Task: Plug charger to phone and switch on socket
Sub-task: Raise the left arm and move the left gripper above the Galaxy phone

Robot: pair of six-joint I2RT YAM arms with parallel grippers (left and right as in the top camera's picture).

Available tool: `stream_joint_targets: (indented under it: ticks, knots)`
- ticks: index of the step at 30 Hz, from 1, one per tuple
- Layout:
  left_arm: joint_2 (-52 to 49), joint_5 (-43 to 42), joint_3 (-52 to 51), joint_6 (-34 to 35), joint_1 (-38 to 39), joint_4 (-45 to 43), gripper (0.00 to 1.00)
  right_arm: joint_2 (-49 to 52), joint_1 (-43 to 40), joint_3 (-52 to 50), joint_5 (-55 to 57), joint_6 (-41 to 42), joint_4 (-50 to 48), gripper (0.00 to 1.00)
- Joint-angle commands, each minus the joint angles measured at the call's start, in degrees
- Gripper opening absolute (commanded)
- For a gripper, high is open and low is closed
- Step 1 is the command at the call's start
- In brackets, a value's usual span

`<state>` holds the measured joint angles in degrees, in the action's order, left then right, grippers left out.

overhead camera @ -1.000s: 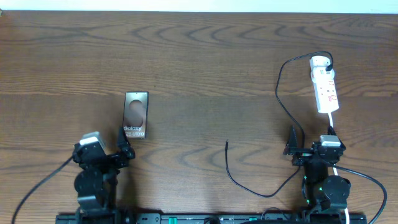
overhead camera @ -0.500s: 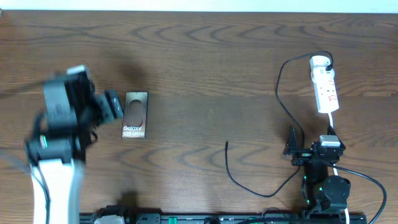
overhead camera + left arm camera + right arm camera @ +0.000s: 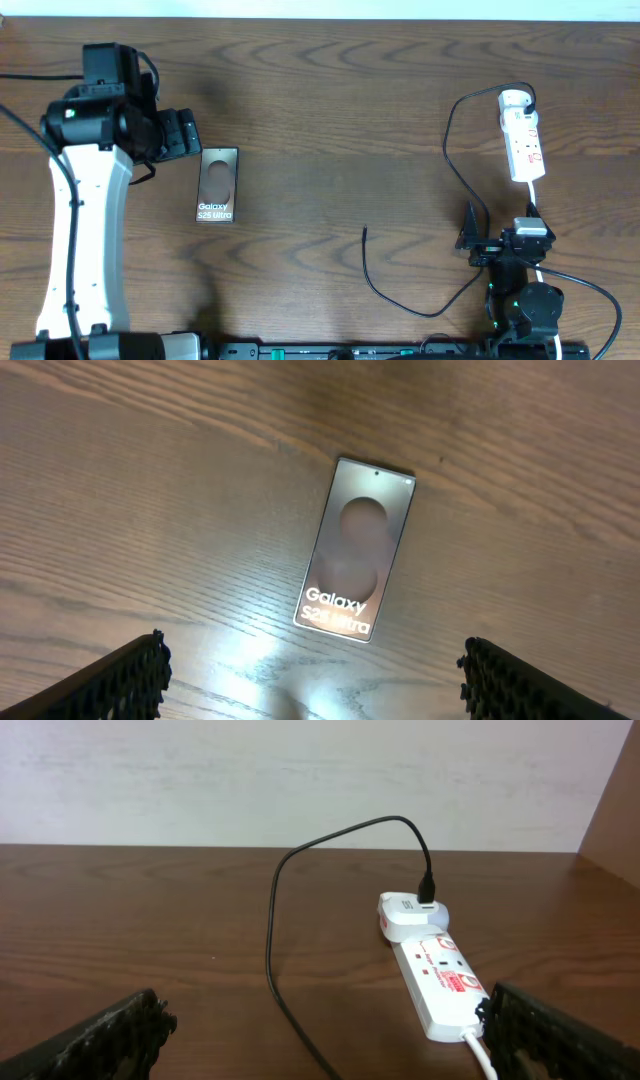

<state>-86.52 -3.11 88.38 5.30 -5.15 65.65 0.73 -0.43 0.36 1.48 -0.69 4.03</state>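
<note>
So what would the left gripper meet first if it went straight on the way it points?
Probably the phone, centred ahead of the left gripper between its open fingers; depth is unclear.

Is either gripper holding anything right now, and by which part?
Nothing is held. The left gripper and right gripper are both open and empty; the phone and the charger lie free on the table.

Left hand (image 3: 312,660), right hand (image 3: 322,1010): spread wide.
</note>
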Motion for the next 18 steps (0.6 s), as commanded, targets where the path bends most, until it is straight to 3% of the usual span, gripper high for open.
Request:
stream_joint_targets:
  ticks: [1, 14, 18]
  knots:
    - [-1.66, -0.35, 1.09, -0.96, 0.09, 0.02, 0.92, -0.31, -0.5, -0.04, -0.11, -0.68, 0.24, 0.99]
    - [-3.32, -0.96, -0.04, -0.42, 0.09, -4.79, 0.92, -0.28, -0.5, -0.04, -0.11, -0.66, 0.24, 0.99]
    - [-3.74, -0.98, -1.44, -3.45, 0.15, -5.44, 0.92, -0.28, -0.5, -0.04, -0.11, -0.68, 0.24, 0.99]
